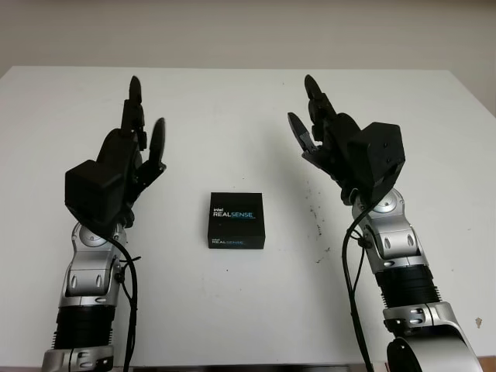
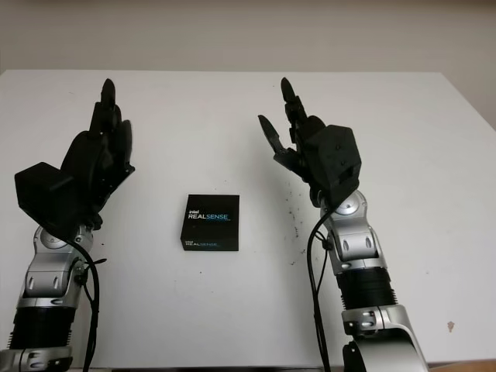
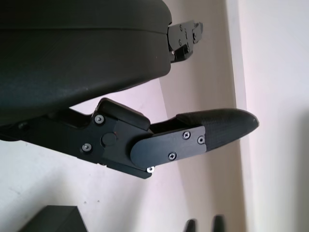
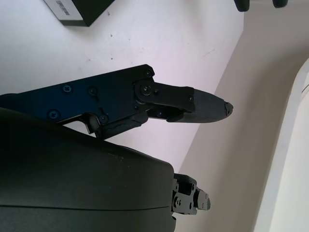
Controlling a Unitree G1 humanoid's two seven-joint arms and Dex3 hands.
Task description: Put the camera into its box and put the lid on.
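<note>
A black box (image 1: 236,219) printed "Intel RealSense" sits shut with its lid on, in the middle of the white table (image 1: 248,310); a corner of the box (image 4: 77,10) appears in the right wrist view. My left hand (image 1: 143,132) is raised above the table to the left of the box, open and holding nothing. My right hand (image 1: 310,124) is raised to the right of the box, likewise open. Neither hand touches the box.
A few small dark specks (image 1: 316,211) mark the table just right of the box. The table's far edge (image 1: 232,68) meets a plain wall.
</note>
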